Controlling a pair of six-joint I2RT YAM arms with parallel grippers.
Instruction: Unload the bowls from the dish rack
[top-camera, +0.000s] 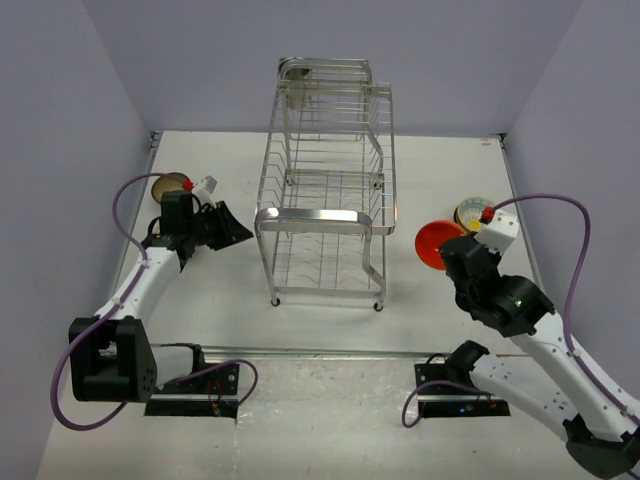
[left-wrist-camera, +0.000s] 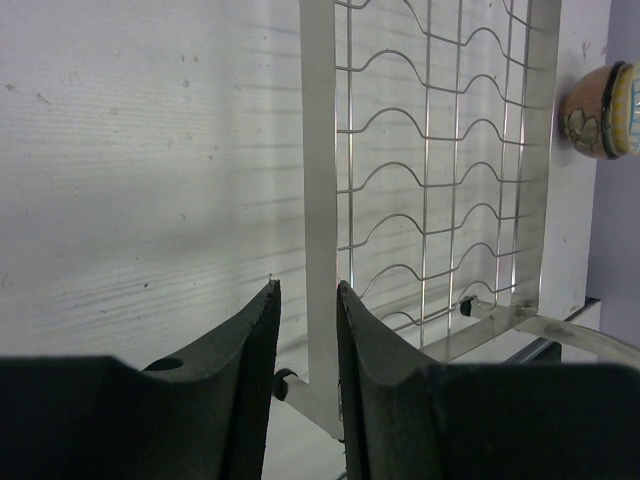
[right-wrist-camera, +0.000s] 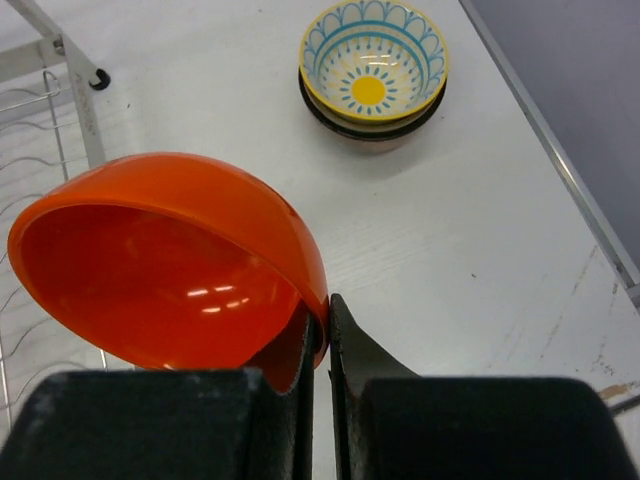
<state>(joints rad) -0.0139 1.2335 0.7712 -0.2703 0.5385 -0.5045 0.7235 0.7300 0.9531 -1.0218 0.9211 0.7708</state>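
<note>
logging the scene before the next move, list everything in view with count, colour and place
table: one, white, under everything
dish rack: one, chrome wire, centre
orange bowl: one, orange-red, right of rack, gripped by its rim
patterned bowl: one, pale with blue and yellow, far right, stacked on another bowl
dark-rimmed bowl: one, mostly hidden, under patterned bowl
brown bowl: one, brown, far left
left gripper: one, black, open, empty
right gripper: one, black, shut on orange bowl

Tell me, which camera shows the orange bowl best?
The right wrist view: the orange bowl fills much of the frame's left half, its rim pinched between the fingers. The top view shows it small, right of the rack. The left wrist view misses it.
</note>
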